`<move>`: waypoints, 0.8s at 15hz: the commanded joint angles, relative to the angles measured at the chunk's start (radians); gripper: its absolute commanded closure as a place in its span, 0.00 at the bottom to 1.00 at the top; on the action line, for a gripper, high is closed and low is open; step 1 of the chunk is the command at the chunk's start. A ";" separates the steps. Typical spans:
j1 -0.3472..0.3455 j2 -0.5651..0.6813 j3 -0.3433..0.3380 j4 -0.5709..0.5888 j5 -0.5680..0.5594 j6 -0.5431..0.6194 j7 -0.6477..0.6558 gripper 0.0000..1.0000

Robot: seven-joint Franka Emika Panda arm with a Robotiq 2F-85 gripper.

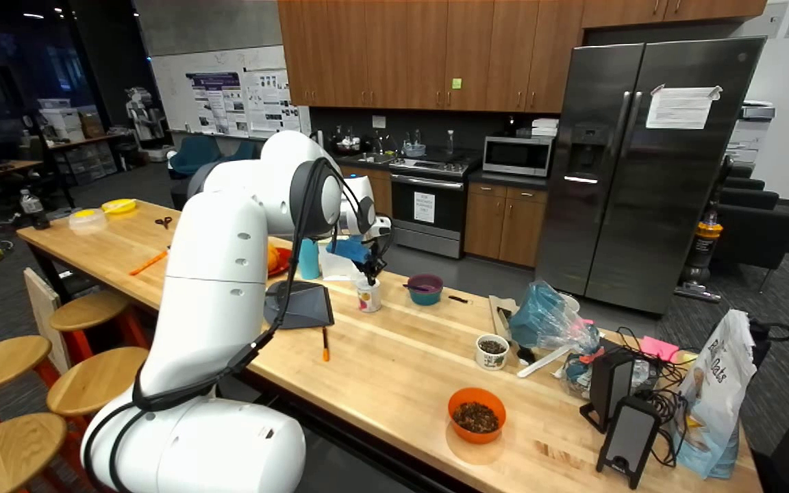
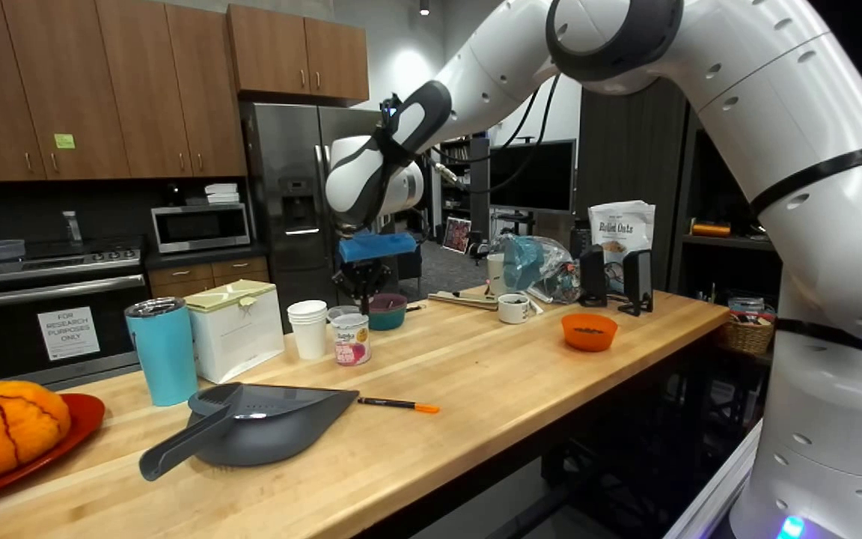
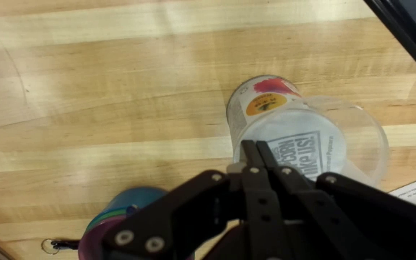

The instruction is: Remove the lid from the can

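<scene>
Both jaws of my gripper (image 3: 256, 143) are together, pointing down at the edge of the lid (image 3: 298, 128), which lies on top of the can (image 2: 352, 346); whether they touch it I cannot tell. The can stands upright on the wooden table (image 2: 476, 389). Going left to right in an exterior view, I have a round orange thing (image 2: 8, 430) on a red plate (image 2: 88, 419) at the near left. Next comes a blue tumbler (image 2: 161, 355), with a white box (image 2: 240, 337) just right of it and a little farther. On the near side of those two lies a grey dustpan (image 2: 274, 442), its handle (image 2: 188, 443) toward the left. A stack of cups (image 2: 308, 337) stands between the box and the can. Just right of the can, and farther off, I see a purple and teal bowl (image 2: 390, 318). Nearer than the can, an orange-tipped pen (image 2: 393, 404) lies just beside the dustpan. Well to the right stands a white tub (image 2: 509, 313), then a nearer orange bowl (image 2: 590, 341), both with dark bits (image 1: 475, 418) inside. Two black speakers (image 2: 637, 281) and a bag of oats (image 2: 622, 224) stand at the far end on the right.
</scene>
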State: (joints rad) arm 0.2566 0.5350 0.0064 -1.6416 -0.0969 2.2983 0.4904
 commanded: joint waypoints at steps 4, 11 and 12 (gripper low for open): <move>0.037 -0.079 -0.029 -0.022 -0.057 -0.192 0.112 1.00; 0.024 -0.125 -0.019 -0.039 -0.118 -0.490 0.219 1.00; 0.023 -0.129 -0.019 -0.042 -0.125 -0.536 0.231 1.00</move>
State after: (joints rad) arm 0.2787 0.4482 -0.0084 -1.6479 -0.1988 1.8679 0.6822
